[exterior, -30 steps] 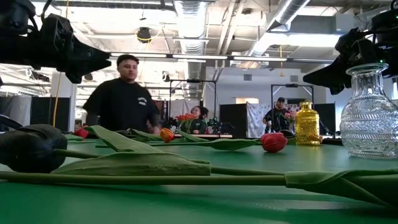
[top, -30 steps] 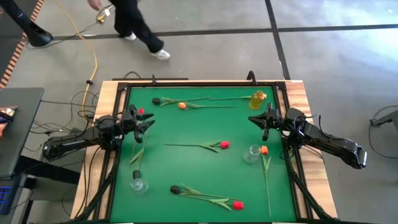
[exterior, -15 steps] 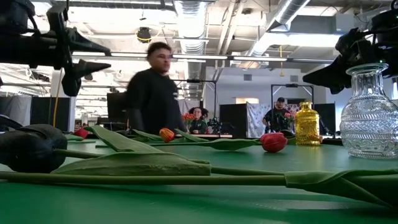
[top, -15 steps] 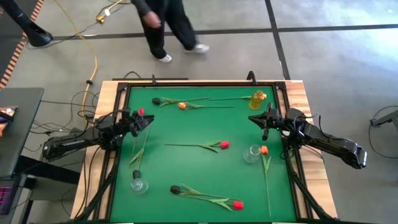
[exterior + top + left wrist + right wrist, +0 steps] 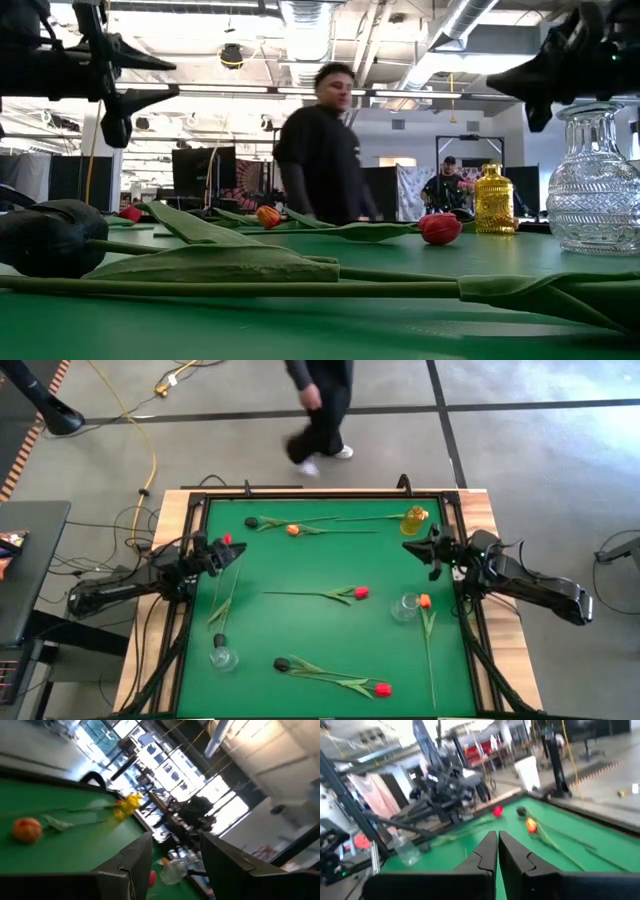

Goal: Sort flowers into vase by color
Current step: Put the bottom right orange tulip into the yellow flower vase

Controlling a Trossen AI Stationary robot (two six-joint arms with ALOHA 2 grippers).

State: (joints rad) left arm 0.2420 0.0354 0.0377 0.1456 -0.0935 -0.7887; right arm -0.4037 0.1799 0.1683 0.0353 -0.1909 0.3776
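Several tulips lie flat on the green table (image 5: 300, 575). A red one (image 5: 227, 540) lies at the left, its stem running toward the near edge. My left gripper (image 5: 232, 554) hangs open above its stem, clear of it (image 5: 175, 865). A dark (image 5: 251, 521) and an orange tulip (image 5: 293, 530) lie by the far edge, a red one (image 5: 360, 592) in the middle, and a dark (image 5: 282, 664) and a red one (image 5: 382, 688) near the front. An orange tulip (image 5: 424, 601) lies beside a clear vase (image 5: 405, 605). My right gripper (image 5: 430, 548) is shut (image 5: 497, 847), raised near the yellow vase (image 5: 414, 520).
A second clear vase (image 5: 222, 656) stands at the near left. The table has a raised dark frame (image 5: 320, 493). A person (image 5: 320, 400) walks past beyond the far edge. Open green surface lies between the middle tulip and the far row.
My right gripper has risen and shifted slightly toward the far edge. My left gripper has turned about its wrist and risen a little. The flowers have stayed where they were. The person has walked rightward behind the table.
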